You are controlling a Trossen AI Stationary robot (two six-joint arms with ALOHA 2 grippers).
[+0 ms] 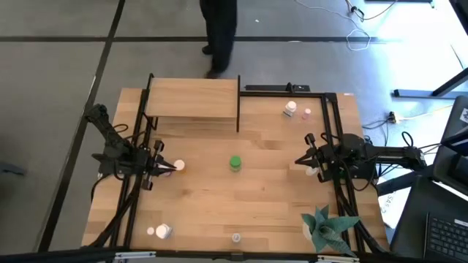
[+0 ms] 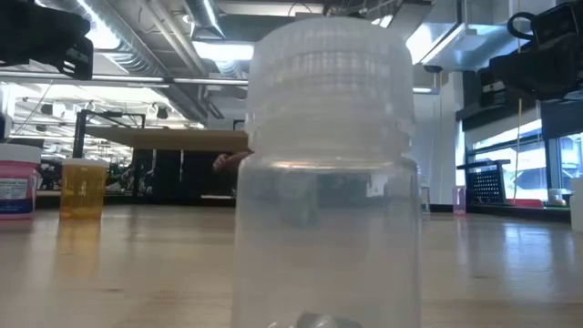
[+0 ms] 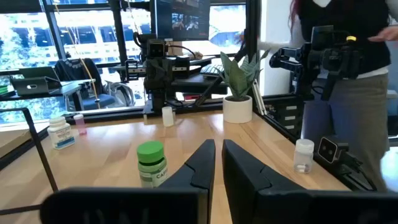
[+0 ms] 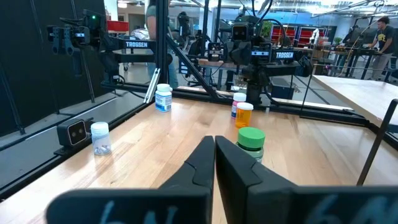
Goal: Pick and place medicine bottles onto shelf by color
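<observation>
medicine bottles lie scattered on the wooden tabletop (image 1: 219,197): from above you see the green bottle (image 1: 235,163) standing near the middle, well clear of the shelf (image 1: 193,98) at the far edge, nothing visible on the shelf's top, a white bottle (image 1: 291,109) and a small pink bottle (image 1: 307,113) to the right of the shelf, and a clear bottle (image 1: 236,237) at the near edge. your left gripper (image 1: 172,167) sits at the table's left side and your right gripper (image 1: 300,161) at its right side, both pointing inward at the green bottle. in the low view the clear bottle (image 2: 330,173) fills the frame, with an orange bottle (image 2: 83,189) and a pink white-lidded one (image 2: 17,182) off to the left. in the left wrist view your left gripper (image 3: 217,163) has its fingers nearly together, holding nothing, green bottle (image 3: 151,163) just beyond. in the right wrist view your right gripper (image 4: 214,158) is pinched closed and empty, green bottle (image 4: 251,143) just ahead
</observation>
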